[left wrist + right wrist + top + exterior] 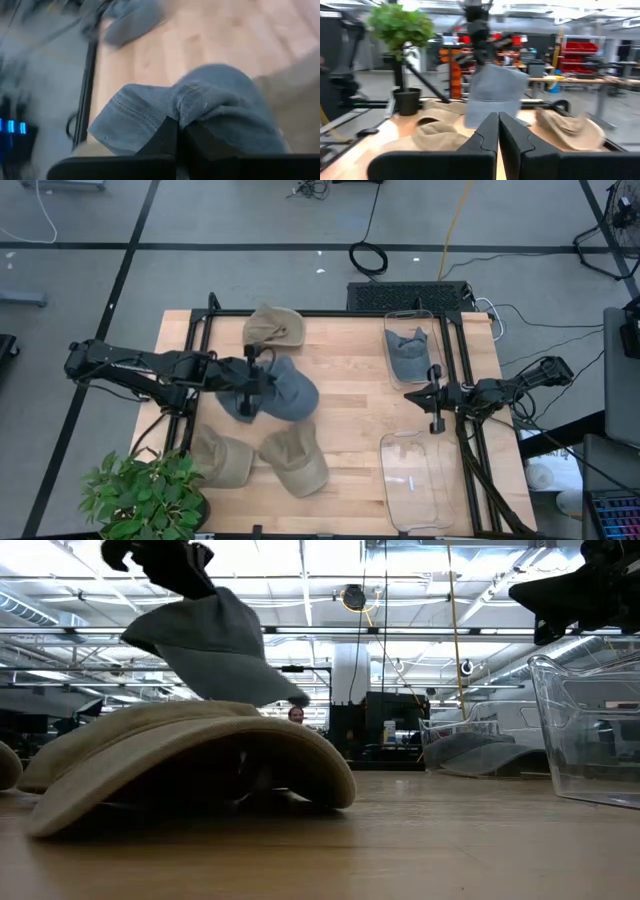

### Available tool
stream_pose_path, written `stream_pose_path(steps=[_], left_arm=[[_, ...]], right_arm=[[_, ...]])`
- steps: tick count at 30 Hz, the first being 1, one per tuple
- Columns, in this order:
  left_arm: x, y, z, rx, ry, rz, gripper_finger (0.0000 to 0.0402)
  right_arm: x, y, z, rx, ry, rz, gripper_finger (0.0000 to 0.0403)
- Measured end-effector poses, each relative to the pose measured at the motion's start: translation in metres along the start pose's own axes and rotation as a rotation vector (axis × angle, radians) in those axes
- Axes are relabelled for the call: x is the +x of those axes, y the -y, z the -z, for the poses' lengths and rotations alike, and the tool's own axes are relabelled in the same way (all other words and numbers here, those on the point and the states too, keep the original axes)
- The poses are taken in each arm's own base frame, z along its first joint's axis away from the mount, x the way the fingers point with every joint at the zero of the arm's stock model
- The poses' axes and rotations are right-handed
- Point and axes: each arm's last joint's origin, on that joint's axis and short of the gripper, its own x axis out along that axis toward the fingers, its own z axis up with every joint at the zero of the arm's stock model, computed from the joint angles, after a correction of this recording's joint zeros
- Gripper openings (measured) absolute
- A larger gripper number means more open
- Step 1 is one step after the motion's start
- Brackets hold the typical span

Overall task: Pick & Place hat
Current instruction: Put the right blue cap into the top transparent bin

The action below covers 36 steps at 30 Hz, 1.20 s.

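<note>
Fabric bunching between the left end effector's [244, 392] pinched fingers is lifting the blue-grey cap [280, 388] clear of the surface; the right end effector [436, 402] (fingers pressed together) is waiting beside the bins.

From above we can see the left gripper [243, 406] fingers — they show dark against the blue hat [280, 390] they hold. In the left wrist view the hat [200, 115] hides the table under it, and the far bin there is only a blur. In the low view a tan hat [190, 755] blocks the table behind it — a person's head [295, 715] just shows past it, too small to tell more.
</note>
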Motion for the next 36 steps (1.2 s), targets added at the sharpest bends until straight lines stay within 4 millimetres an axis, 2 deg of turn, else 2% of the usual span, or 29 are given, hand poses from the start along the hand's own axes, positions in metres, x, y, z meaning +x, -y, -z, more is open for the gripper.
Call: stream_pose_path(steps=[4, 10, 16, 22, 25, 28, 31, 36], left_arm=[[-0.001, 0.005, -0.004, 0.151, 0.038, 0.024, 0.0011], [-0.001, 0.004, -0.017, 0.212, 0.151, -0.015, 0.0007], [-0.002, 0.001, -0.025, 0.278, 0.231, -0.069, 0.0008], [-0.006, 0.001, -0.035, 0.279, 0.385, 0.001, 0.001], [-0.007, 0.003, -0.037, 0.289, 0.43, 0.054, 0.0007], [-0.007, 0.005, -0.038, 0.274, 0.459, 0.095, 0.0008], [-0.007, 0.008, -0.039, 0.279, 0.487, 0.147, 0.001], [0.0, 0.013, -0.043, 0.313, 0.553, 0.258, 0.0007]], right_arm=[[0.001, 0.002, 0.002, 0.025, -0.018, 0.077, 0.0], [0.007, 0.0, 0.0, 0.153, 0.006, 0.101, 0.0], [0.02, -0.006, 0.004, 0.176, -0.01, 0.104, 0.0], [0.036, -0.007, 0.012, 0.268, -0.006, 0.147, 0.0009], [0.043, -0.005, 0.015, 0.296, 0.003, 0.179, 0.0029], [0.052, -0.004, 0.022, 0.264, -0.059, 0.19, 0.0062], [0.076, -0.006, 0.008, 0.278, -0.042, 0.109, 0.0105], [0.118, -0.002, -0.002, 0.349, -0.09, 0.024, 0.0179]])
